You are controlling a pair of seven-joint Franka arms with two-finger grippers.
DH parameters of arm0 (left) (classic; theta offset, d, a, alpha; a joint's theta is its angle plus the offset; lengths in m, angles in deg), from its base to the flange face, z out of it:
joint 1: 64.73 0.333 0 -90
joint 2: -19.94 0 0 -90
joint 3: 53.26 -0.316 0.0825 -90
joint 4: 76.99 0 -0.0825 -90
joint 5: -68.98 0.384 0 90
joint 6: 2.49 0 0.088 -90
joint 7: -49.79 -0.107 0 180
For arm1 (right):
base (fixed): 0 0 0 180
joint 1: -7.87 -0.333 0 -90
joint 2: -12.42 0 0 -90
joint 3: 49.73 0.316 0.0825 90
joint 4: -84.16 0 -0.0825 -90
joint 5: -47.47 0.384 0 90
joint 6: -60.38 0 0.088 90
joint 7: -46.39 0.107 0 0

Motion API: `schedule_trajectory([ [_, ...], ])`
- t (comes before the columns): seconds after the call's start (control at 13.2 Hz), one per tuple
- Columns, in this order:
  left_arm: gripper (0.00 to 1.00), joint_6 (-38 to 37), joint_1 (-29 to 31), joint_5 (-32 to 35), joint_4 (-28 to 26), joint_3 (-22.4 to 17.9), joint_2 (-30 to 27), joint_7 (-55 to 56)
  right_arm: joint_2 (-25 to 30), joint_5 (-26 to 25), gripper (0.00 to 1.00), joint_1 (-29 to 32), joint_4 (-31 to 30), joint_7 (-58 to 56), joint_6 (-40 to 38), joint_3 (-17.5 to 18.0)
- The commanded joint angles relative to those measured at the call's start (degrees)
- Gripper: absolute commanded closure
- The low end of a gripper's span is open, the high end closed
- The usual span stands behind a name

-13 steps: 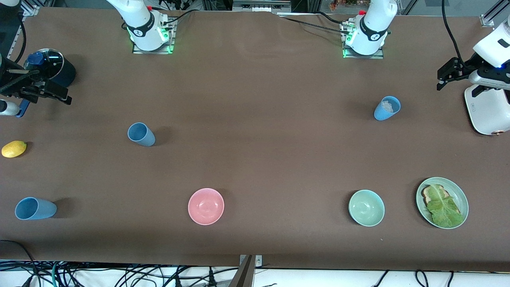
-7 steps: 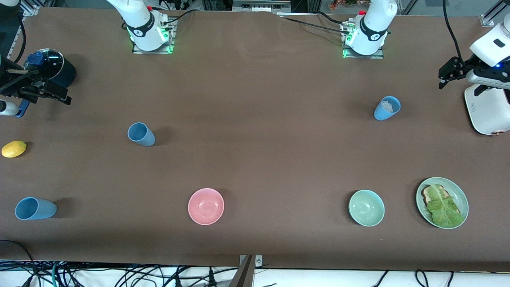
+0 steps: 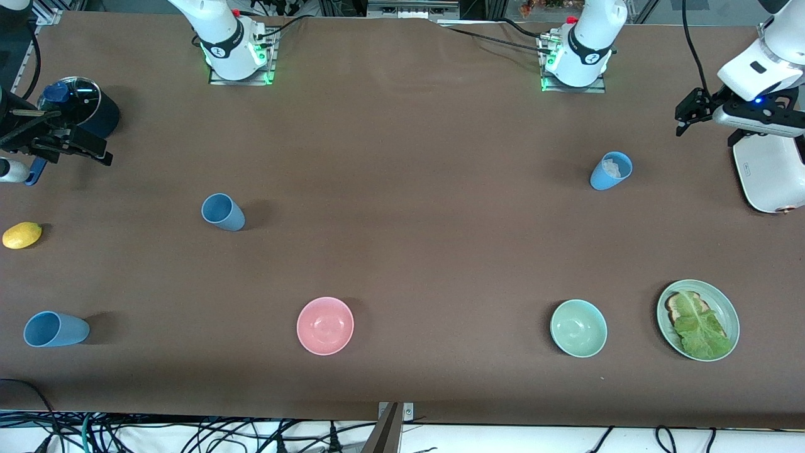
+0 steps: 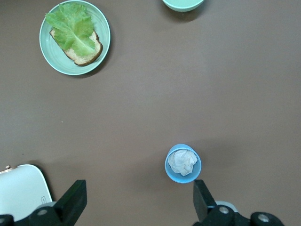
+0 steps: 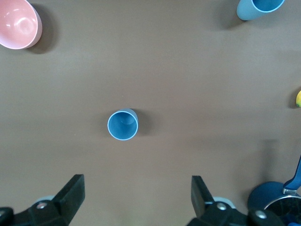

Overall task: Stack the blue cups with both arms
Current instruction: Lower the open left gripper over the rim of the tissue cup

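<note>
Looking over the brown table (image 3: 402, 251), we start with the white toaster (image 3: 770, 176) at the left arm's end and the dark saucepan (image 3: 85, 110) at the right arm's end. Our left gripper (image 3: 690, 112) hangs in the air beside the toaster, fingers spread wide and holding nothing. Our right gripper (image 3: 60, 146) hovers just beside the saucepan, also spread wide and empty.

Next come the green plate (image 3: 698, 319) with toast and lettuce, the pink bowl (image 3: 325, 325) and the green bowl (image 3: 578, 328), all in a row near the front camera.

We count three blue cups, all upright and well apart. One (image 3: 611, 170), near the left arm's end, has crumpled white paper inside. A duller one (image 3: 222, 211) stands empty toward the right arm's end, and a third (image 3: 53, 329) stands nearer the camera at that same end.

Smallest is the lemon (image 3: 22, 234), between the saucepan and that third cup.
</note>
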Motion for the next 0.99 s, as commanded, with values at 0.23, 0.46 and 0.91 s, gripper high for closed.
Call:
schedule_trajectory([
  [0.23, 0.00, 5.4, -0.6, 1.3, -8.7, -3.7, -4.1, 4.4, 0.4, 0.3, 0.00, 0.2, -0.2, 0.1, 0.3, 0.0],
  [0.46, 0.00, 6.1, -1.6, 1.3, -10.9, -5.9, -4.8, 10.1, 0.4, 0.3, 0.00, 0.2, -0.2, 0.0, 0.3, 0.0],
  [0.91, 0.01, 13.4, -1.7, 1.2, -17.0, -7.6, -5.0, 11.7, 0.4, 0.3, 0.00, 0.2, -0.2, 0.0, 0.2, 0.0],
])
